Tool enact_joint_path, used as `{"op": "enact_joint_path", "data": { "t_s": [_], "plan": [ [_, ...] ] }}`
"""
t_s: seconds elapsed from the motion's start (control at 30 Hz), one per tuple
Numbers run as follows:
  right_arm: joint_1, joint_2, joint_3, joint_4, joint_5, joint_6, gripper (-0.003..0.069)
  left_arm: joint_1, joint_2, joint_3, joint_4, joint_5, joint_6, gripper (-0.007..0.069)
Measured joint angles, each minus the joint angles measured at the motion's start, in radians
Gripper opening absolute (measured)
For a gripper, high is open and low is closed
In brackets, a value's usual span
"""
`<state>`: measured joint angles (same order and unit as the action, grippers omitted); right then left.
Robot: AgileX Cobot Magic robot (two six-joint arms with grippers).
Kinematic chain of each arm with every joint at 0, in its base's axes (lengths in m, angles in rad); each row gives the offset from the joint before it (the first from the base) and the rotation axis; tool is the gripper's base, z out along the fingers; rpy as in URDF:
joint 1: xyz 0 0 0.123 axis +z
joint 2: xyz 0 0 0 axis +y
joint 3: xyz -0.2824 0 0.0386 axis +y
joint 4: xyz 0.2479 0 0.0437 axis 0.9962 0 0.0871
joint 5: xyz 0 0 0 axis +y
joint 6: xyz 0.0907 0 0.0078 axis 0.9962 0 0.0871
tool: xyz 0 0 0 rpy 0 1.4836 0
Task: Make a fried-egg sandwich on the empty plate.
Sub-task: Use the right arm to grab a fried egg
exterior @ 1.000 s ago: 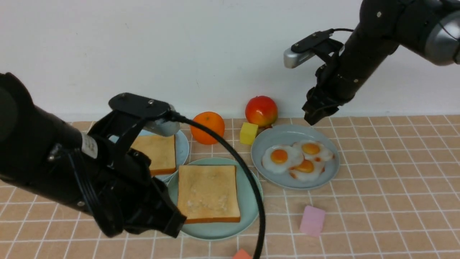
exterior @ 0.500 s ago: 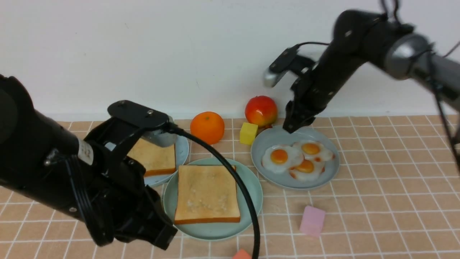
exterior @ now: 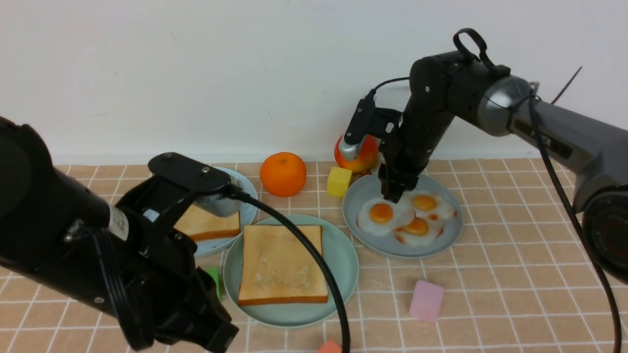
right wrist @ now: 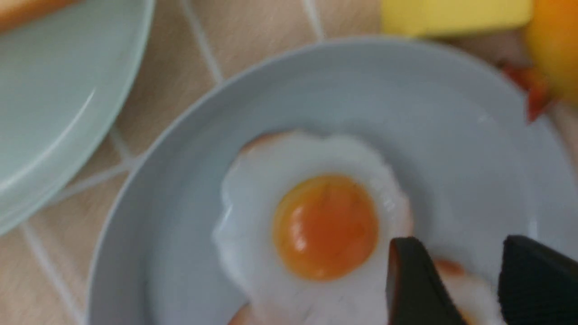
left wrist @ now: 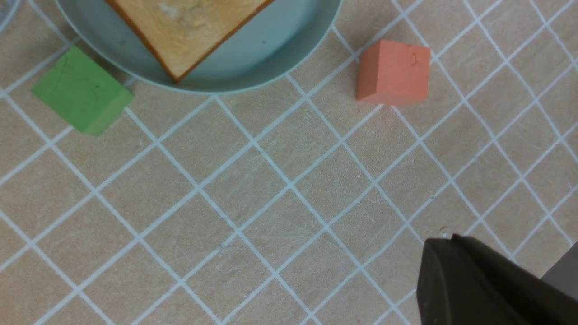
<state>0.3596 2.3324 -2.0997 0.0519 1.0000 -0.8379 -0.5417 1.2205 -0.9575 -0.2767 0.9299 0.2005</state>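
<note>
right gripper (exterior: 394,196) parted over fried egg (exterior: 381,214), contact unclear

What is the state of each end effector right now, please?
Left end effector: closed, nothing seen in it.
Right end effector: open, holding nothing.

I see a tiled table (exterior: 515,255): mint plate (exterior: 343,264), blue plate (exterior: 249,196), grey plate (exterior: 373,189) mid-frame; orange (exterior: 282,174), apple (exterior: 368,154), yellow block (exterior: 339,181) above them; pink block (exterior: 426,300), green block (left wrist: 81,92), salmon block (left wrist: 392,72) below.
</note>
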Motion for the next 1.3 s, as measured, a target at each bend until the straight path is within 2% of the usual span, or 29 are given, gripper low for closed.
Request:
{"op": "enact_joint_path", "data": {
  "t_s": [0.13, 0.3, 0.4, 0.6, 0.9, 1.03, 1.13, 1.17, 1.2, 1.3],
  "plan": [
    [0.0, 0.0, 0.0, -0.004, -0.034, -0.001, 0.0379, 0.0, 0.0, 0.0, 0.0, 0.0, 0.0, -0.0003],
    [0.0, 0.004, 0.0, -0.007, -0.039, -0.001, 0.0398, 0.0, 0.0, 0.0, 0.0, 0.0, 0.0, -0.0001],
    [0.0, 0.014, -0.001, -0.006, -0.04, -0.001, 0.0382, 0.0, 0.0, 0.0, 0.0, 0.0, 0.0, 0.0001],
    [0.0, 0.049, -0.001, -0.003, -0.037, -0.001, 0.0302, 0.0, 0.0, 0.0, 0.0, 0.0, 0.0, 0.0011],
    [-0.018, 0.079, -0.01, 0.046, -0.033, -0.001, 0.0276, 0.0, 0.0, 0.0, 0.0, 0.0, 0.0, 0.0018],
    [-0.037, 0.082, -0.012, 0.103, -0.01, -0.015, 0.0217, 0.0, 0.0, 0.0, 0.0, 0.001, -0.002, 0.002],
    [-0.051, 0.083, -0.012, 0.146, 0.021, -0.029, 0.0106, 0.0, 0.0, 0.0, 0.0, 0.003, -0.008, 0.0023],
    [-0.051, 0.084, -0.012, 0.148, 0.023, -0.029, 0.0099, 0.0, 0.0, 0.0, 0.0, 0.003, -0.008, 0.0023],
    [-0.057, 0.083, -0.012, 0.154, 0.039, -0.037, 0.0046, 0.0, 0.0, 0.0, 0.0, 0.004, -0.011, 0.0024],
    [-0.064, 0.083, -0.012, 0.17, 0.047, -0.044, 0.0, 0.0, 0.0, 0.0, 0.0, 0.005, -0.017, 0.0027]
  ]
}}
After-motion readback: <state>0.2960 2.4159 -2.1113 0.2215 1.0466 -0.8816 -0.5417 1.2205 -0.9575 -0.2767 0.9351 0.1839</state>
